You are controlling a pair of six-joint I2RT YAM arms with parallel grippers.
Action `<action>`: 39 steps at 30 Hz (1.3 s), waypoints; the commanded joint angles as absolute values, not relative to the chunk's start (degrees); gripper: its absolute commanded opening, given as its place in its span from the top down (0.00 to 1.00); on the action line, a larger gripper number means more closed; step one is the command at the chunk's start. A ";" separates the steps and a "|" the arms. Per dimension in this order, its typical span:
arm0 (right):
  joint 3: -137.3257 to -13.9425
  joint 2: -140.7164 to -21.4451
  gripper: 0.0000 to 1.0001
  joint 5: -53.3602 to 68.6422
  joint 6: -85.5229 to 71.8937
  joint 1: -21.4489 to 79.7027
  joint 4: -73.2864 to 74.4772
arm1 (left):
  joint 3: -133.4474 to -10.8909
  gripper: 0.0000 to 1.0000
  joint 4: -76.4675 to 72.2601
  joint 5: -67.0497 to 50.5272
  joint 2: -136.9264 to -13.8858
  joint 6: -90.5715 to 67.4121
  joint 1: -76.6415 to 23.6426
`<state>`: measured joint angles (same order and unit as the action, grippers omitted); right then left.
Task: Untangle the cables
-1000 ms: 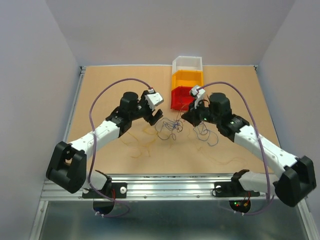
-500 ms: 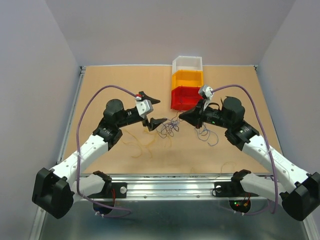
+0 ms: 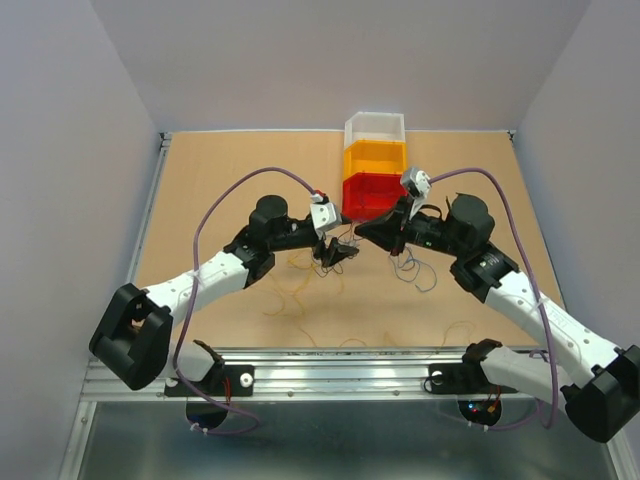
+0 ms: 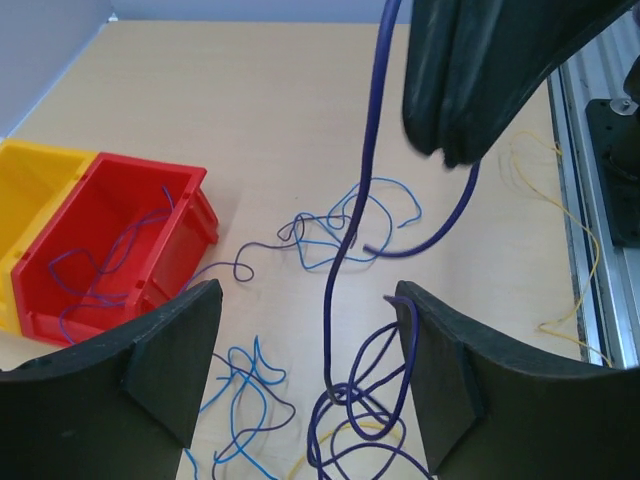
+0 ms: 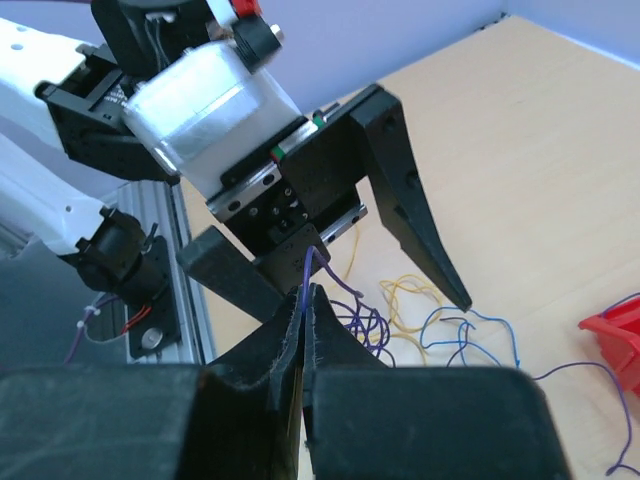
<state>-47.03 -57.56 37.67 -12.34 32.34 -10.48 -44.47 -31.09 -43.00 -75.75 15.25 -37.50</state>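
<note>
Cables: hair-thin insulated wire, limp, almost no weight or stiffness. My read is they'll drape, spring into loops and snag each other rather than slide free. The jacket looks slick and the section is tiny, so it probably needs a full fingertip pinch or it slips out. A hard yank will likely cinch knots tighter.

Near to far, clock on the table, arm bases at 6:
- 6 o'clock, by the rail: a loose yellow strand, apart from the rest. Looks already free.
- Centre: the main snarl, purple loops hanging in the air and blue loops flat on the board. One purple strand rises out of it.
- Just above: the right gripper is clenched on that purple strand, with wire poking out between the tips, and holds it up off the pile. The left gripper has its jaws wide apart and straddles the hanging strand. Neither finger touches it.
- 12 o'clock: the red bin has a few purple strands inside, and a purple lead runs from beside it toward the snarl. The yellow bin is behind it and the clear bin is last. Can't tell what's in those two.

Where to grab: I'd have the left take the hanging strand low, just above the snarl, on a single run and not a crossing. Then draw apart slowly toward 3 and 9.
</note>
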 commanded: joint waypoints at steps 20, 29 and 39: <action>-60.29 -53.61 0.91 17.84 -15.03 32.96 -21.09 | -68.26 1.00 -18.75 -34.20 -76.11 17.31 -37.71; -50.63 -52.65 0.32 10.91 -11.70 32.96 -23.99 | -88.93 1.00 -4.22 -26.03 -81.90 16.80 -37.35; -47.11 -53.00 0.27 -1.39 -11.51 32.96 -21.36 | -101.94 1.00 -1.05 -26.01 -102.28 13.71 -36.12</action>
